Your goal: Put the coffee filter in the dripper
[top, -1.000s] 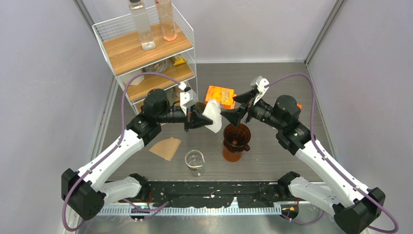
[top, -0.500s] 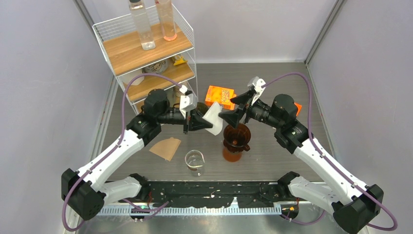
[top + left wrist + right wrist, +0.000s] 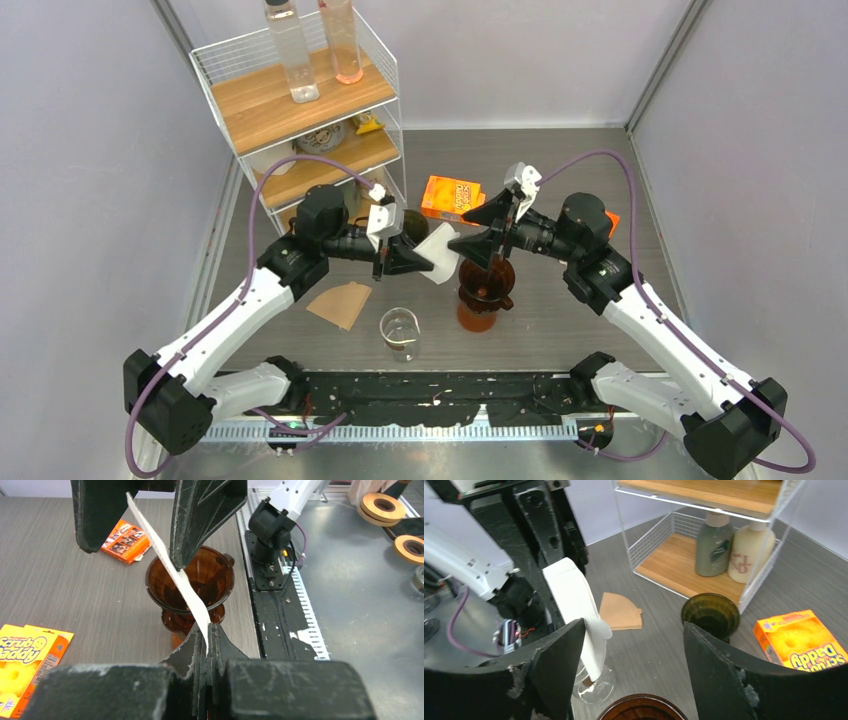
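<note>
Here the left gripper (image 3: 202,632) pinches one edge of the white filter (image 3: 438,262), holding it off the table just left of the amber dripper (image 3: 493,287). The right gripper (image 3: 634,625) is spread, its jaws astride the filter's far edge. Behind the dripper lies an orange box (image 3: 452,197) marked "Scrub Daddy". A brown filter (image 3: 340,303) lies well to the dripper's left.

The left arm (image 3: 240,310) and right arm (image 3: 655,325) share one build: white shell links between black joint housings, with black blocks at the bases. A purple cable (image 3: 300,158) loops along each arm to the wrist. The fingers (image 3: 719,670) are matte black wedges, their edges scuffed pale and chipped. Each wrist carries a white mount (image 3: 521,180).
</note>
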### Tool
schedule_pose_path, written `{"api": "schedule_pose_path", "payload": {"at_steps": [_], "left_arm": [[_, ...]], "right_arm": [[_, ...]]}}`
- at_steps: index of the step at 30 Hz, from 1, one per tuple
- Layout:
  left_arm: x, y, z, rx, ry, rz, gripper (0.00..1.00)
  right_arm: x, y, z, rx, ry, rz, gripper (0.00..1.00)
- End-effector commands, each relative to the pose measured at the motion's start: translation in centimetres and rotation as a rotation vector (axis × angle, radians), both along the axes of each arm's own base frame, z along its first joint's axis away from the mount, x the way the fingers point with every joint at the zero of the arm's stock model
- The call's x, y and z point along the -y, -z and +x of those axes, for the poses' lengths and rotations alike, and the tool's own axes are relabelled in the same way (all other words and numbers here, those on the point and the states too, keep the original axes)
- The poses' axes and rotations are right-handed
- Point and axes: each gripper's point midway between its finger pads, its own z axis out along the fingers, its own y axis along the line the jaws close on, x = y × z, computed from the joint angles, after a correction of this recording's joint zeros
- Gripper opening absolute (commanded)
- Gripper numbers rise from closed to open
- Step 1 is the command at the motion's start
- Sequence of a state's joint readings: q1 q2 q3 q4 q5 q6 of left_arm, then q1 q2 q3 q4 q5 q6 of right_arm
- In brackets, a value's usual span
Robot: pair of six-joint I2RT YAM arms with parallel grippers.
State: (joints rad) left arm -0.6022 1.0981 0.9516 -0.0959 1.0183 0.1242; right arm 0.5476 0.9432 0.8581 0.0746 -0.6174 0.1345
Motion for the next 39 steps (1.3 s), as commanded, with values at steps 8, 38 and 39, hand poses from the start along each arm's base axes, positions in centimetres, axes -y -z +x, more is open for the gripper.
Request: {"api": "schedule_pose_path", "payload": {"at_steps": [8, 38, 39], "left_arm": [[-0.2, -0.9, -1.8, 0.05, 0.103, -0.021, 0.0], [1.3, -4.1, 0.7, -0.083, -0.033, -0.138, 0.0], [1.1, -3.8, 0.8, -0.081, -0.042, -0.129, 0.0]], "right_arm": [[-1.2, -2.3, -4.6, 0.129, -0.277, 0.029, 0.52], [-0.6, -2.2, -3.8, -0.005, -0.145, 0.128, 0.05], [-0.3, -1.9, -3.6, -0.015, -0.117, 0.118, 0.05]]}}
